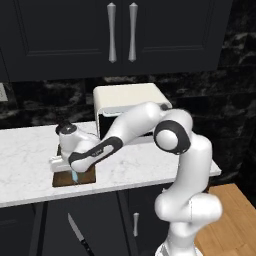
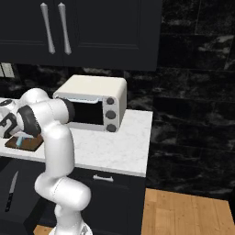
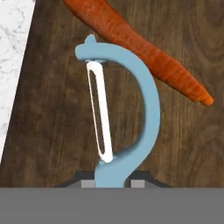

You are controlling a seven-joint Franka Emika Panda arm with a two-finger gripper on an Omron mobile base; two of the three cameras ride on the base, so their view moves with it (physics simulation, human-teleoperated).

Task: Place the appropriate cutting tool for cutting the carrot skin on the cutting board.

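A: Start at the left of the hand view. What's there?

B: A strip of white marble counter (image 3: pixel 13 52), then the cutting board (image 3: pixel 52 131) begins and runs to the right edge. The peeler (image 3: pixel 131 109) hangs over the board's dark wood, its handle rising from between the finger tips at the bottom, its pale blade on the left side of the blue loop.

A: So the gripper (image 3: pixel 113 183) has it?

B: Yes — the fingers are closed on the base of the handle. The peeler's long axis runs crosswise to the line the gripper points.

A: And the carrot (image 3: pixel 140 52)?

B: Up and to the right of the peeler. It lies slantwise on the board, thick end toward the top left, tip (image 3: pixel 205 99) pointing lower right. The loop's outer curve passes just beside the carrot's middle; whether they touch I cannot tell.

A: Does the left base view agree?

B: It does. The arm reaches leftward and down, and a sliver of light blue (image 1: pixel 74 176) shows under the hand, over the brown board (image 1: pixel 62 179) at the counter's front edge. A dark-handled knife (image 1: pixel 78 234) lies below, well apart — not the tool wanted here.

A: What does the next move turn on?

B: I'd judge only the drop: the board lies directly beyond the peeler's head, so lowering along the gripper's line and releasing should land it beside the carrot rather than on it.
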